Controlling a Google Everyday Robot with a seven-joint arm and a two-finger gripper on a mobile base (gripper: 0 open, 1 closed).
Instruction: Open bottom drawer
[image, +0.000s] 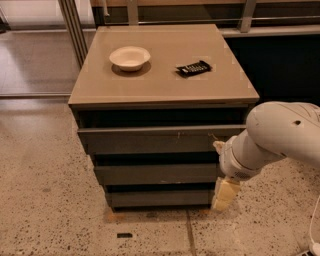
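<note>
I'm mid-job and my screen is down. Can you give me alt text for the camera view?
The gripper hangs low beside the right end of the bottom drawer, the lowest of three dark grey fronts on a cabinet standing on speckled floor. A white bowl and a small black object sit on the cabinet's tan top.
</note>
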